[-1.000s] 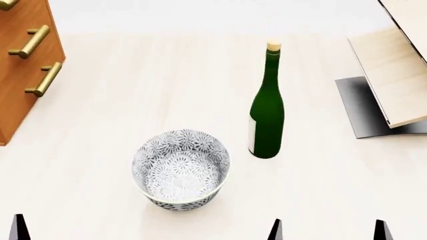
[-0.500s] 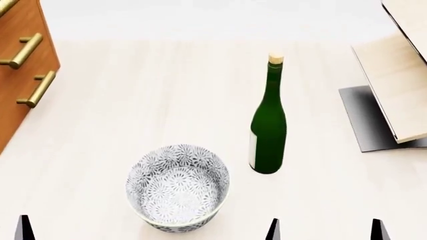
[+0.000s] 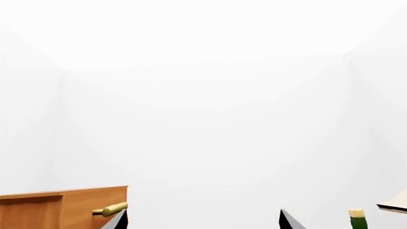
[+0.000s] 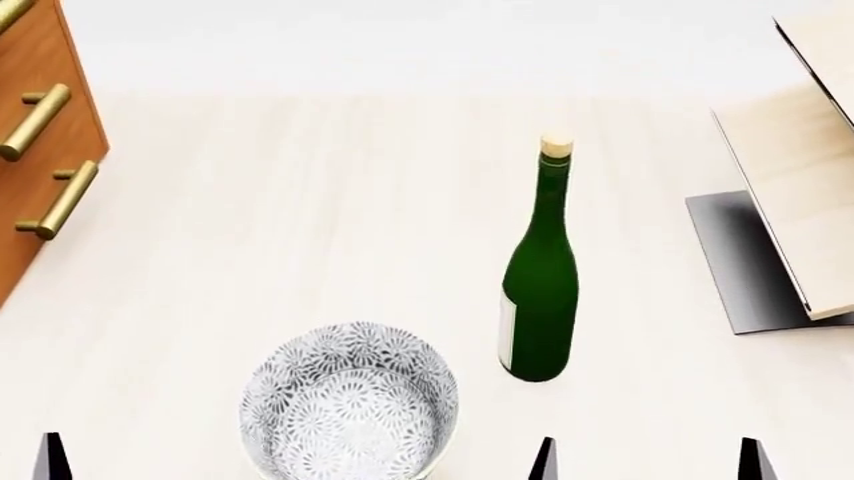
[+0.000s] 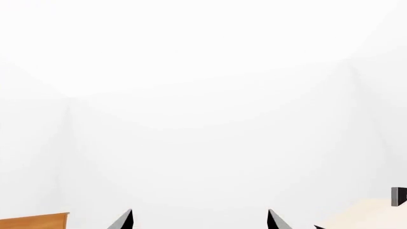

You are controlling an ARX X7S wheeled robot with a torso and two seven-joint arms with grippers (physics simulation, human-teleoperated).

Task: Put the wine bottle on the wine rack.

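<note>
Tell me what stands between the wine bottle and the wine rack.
Nothing visible: only bare pale table lies between the upright dark green glass wine bottle and the slanted light-wood wine rack to its right.

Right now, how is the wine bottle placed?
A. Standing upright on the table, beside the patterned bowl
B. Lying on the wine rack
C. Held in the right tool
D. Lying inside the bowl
A: the wine bottle stands upright on the table, right of the bowl, untouched.
</note>
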